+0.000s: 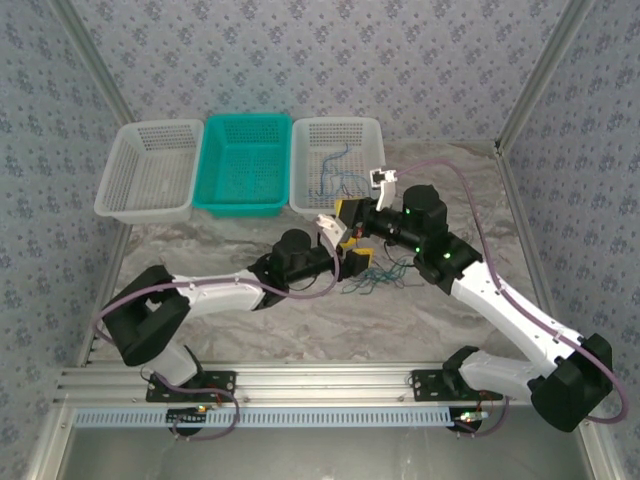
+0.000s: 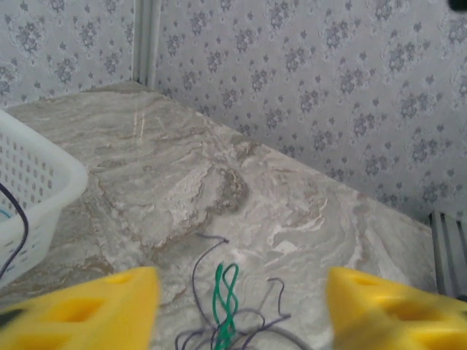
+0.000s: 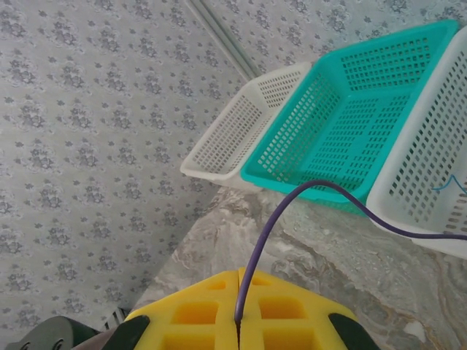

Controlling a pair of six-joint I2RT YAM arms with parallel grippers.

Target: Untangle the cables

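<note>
A tangle of thin cables (image 1: 382, 276), blue, green and dark, lies on the marble table in front of the right-hand white basket. My left gripper (image 1: 352, 250) hangs over its left end, open. In the left wrist view a twisted green cable (image 2: 226, 295) and dark looping cables (image 2: 208, 255) lie on the table between the yellow fingers (image 2: 95, 310), untouched. My right gripper (image 1: 350, 212) sits just beyond the left one, shut on a thin purple cable (image 3: 292, 200). That cable rises from the closed yellow pads (image 3: 197, 313) and arcs off to the right.
Three baskets stand in a row at the back: a white basket (image 1: 150, 170), a teal basket (image 1: 243, 165) and another white basket (image 1: 337, 130) holding more thin cables (image 1: 335, 178). Metal posts and patterned walls close in both sides. The two wrists crowd each other mid-table.
</note>
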